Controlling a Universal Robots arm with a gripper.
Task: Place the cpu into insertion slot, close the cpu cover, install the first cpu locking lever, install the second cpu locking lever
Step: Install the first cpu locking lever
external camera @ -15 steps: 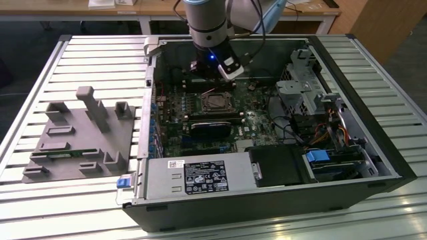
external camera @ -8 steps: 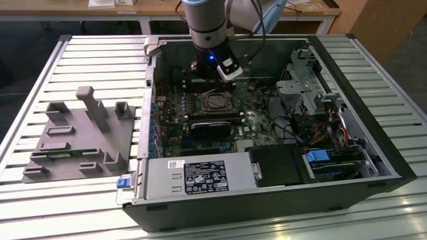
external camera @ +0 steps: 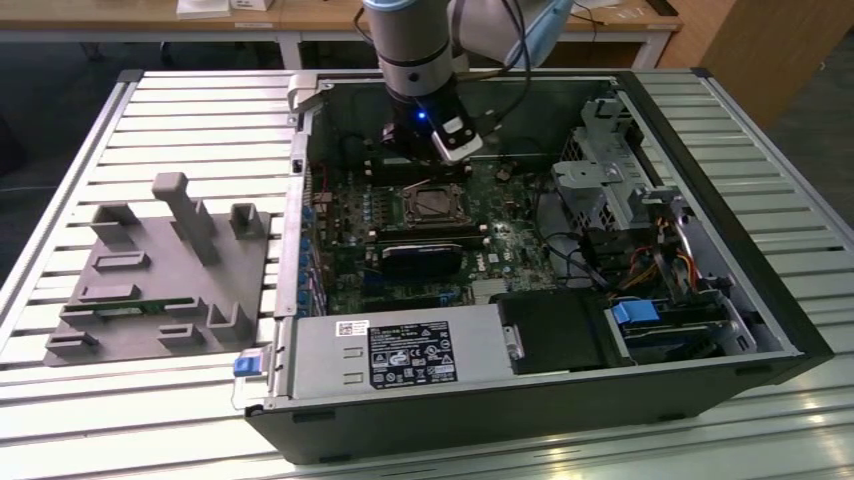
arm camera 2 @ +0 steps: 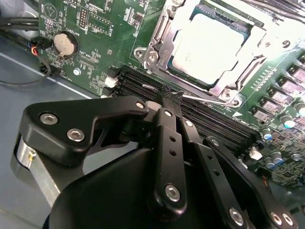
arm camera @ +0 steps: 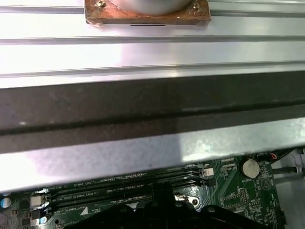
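Observation:
The cpu lies pale and square in the insertion slot on the green board. The cpu cover, a silvery frame, lies flat around it. A thin wire locking lever runs along the socket's near edge, beside the memory slots. In the second wrist view my gripper is shut, and its black fingertips touch this lever. I cannot tell whether the wire is pinched between them. In the exterior view the gripper hangs inside the case just behind the socket. Its dark body also shows in the first wrist view.
Long black memory slots and a coin battery lie close to the fingertips. A black heatsink block, power supply and drive cage crowd the case. A grey fixture stands on the slatted table at the exterior view's left.

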